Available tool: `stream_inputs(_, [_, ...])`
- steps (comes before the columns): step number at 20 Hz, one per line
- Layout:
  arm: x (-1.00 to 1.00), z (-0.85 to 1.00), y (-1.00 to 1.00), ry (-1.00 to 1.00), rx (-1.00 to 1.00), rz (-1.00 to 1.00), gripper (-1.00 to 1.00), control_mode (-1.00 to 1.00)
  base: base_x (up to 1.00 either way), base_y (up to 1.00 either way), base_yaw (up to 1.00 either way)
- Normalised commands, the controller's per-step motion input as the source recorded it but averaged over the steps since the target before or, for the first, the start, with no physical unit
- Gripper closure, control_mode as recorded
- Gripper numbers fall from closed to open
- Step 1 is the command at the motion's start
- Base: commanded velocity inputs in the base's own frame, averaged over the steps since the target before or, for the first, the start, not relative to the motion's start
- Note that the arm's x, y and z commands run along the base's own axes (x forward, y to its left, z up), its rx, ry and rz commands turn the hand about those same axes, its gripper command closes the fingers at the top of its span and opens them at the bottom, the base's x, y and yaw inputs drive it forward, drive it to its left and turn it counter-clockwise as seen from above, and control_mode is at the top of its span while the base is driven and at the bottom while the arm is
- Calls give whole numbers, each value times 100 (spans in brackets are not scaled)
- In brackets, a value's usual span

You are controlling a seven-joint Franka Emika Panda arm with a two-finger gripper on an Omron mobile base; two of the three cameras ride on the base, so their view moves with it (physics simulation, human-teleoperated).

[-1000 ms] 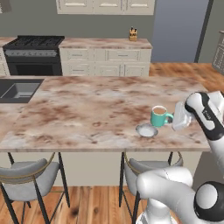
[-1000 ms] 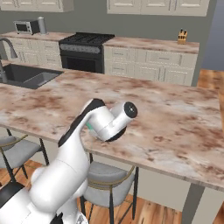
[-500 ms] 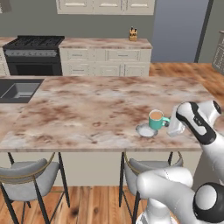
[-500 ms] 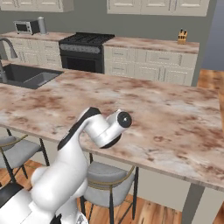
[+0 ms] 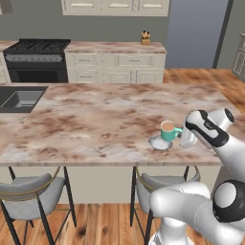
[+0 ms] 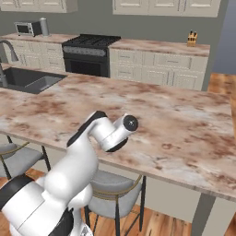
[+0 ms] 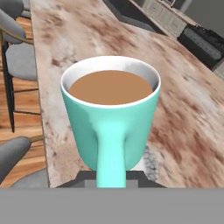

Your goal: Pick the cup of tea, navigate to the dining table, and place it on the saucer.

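So the placing step was what was in hand here, by the look of it. In the hand view the cup of tea (image 7: 110, 113) was seen dead centre, handle pointed straight at the camera, brown liquid level. The gripper (image 5: 183, 139) was parked at the handle side, right of centre in the left base view, but whether the handle was clamped or already let go couldn't be told, since the fingers weren't visible.

The cup was sat over the saucer (image 5: 160, 142), near the front edge of the dining table (image 5: 95, 119). Whether it was fully down on the saucer or just above it couldn't be made out.

Next move, as judged: the cup gets settled flat if it isn't already, the fingers get opened, and the hand is backed straight off along the handle so nothing gets tipped.

Further back, the sink (image 5: 19, 98) at the left edge and the stove (image 5: 40, 60) upper left were well apart from all this.
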Motion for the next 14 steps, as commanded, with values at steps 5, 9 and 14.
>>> stream_inputs(5, [0, -8, 0, 6, 0, 6, 100, -100, 0, 0, 0])
stream_inputs(9, [0, -7, 0, 9, 0, 4, 100, -100, 0, 0, 0])
stream_inputs(14, [6, -7, 0, 8, 0, 1, 100, -100, 0, 0, 0])
